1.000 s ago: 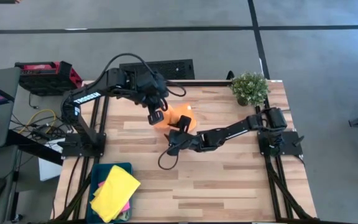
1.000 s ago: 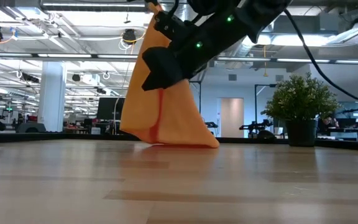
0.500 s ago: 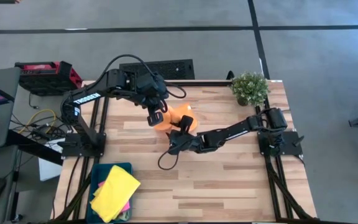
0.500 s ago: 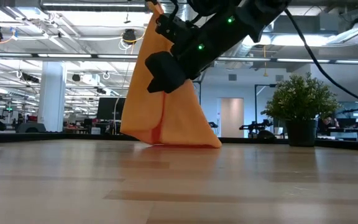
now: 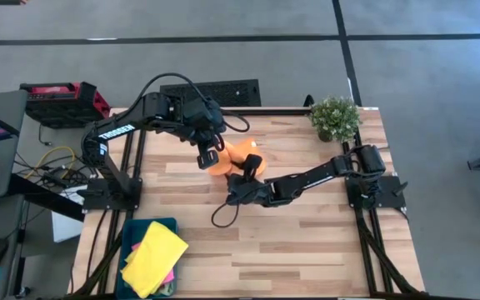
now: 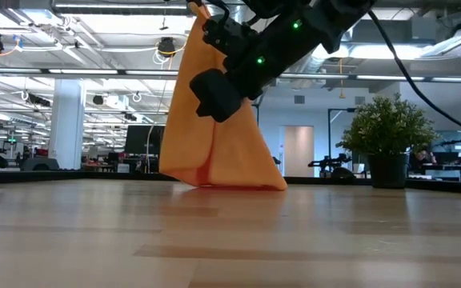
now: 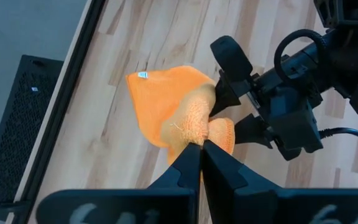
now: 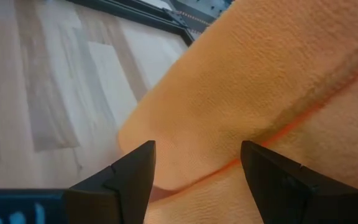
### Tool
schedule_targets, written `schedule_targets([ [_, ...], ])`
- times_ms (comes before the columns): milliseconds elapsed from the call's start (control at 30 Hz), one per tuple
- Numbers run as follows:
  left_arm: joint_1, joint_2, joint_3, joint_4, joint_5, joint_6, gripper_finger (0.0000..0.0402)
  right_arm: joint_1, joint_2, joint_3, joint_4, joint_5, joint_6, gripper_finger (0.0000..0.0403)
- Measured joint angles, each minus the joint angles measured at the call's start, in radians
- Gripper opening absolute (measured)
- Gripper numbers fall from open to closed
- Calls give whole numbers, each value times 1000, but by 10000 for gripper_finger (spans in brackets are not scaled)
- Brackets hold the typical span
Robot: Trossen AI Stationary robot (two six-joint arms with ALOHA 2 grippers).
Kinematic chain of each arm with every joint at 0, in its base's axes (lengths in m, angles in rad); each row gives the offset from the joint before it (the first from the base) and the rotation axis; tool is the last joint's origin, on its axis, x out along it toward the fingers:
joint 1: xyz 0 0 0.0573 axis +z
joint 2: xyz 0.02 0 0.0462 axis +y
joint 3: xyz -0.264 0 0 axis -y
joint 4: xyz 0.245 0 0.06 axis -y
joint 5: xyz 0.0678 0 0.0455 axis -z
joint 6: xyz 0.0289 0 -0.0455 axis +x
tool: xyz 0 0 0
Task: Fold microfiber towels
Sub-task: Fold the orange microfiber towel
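Orange microfiber towel [image 6: 214, 128] hangs in a tent shape over the far middle of my wooden table [image 5: 307, 233], its lower edge resting on the boards. I see the left gripper [image 7: 201, 149] pinched tight on the towel's raised corner. The right gripper [image 8: 194, 165] sits just beside the cloth, fingers spread wide with towel between them, gripping nothing. Yellow towel [image 5: 152, 257] lies in the teal bin [image 5: 132, 229] at the near left corner.
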Motion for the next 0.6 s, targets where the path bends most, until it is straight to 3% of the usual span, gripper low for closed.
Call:
schedule_targets([
  [467, 0, 0, 0, -19, 0, 0, 0, 6, -1, 0, 0, 190, 16, 260],
  [600, 0, 0, 0, -20, 0, 0, 0, 5, -2, 0, 10, 30, 19, 260],
])
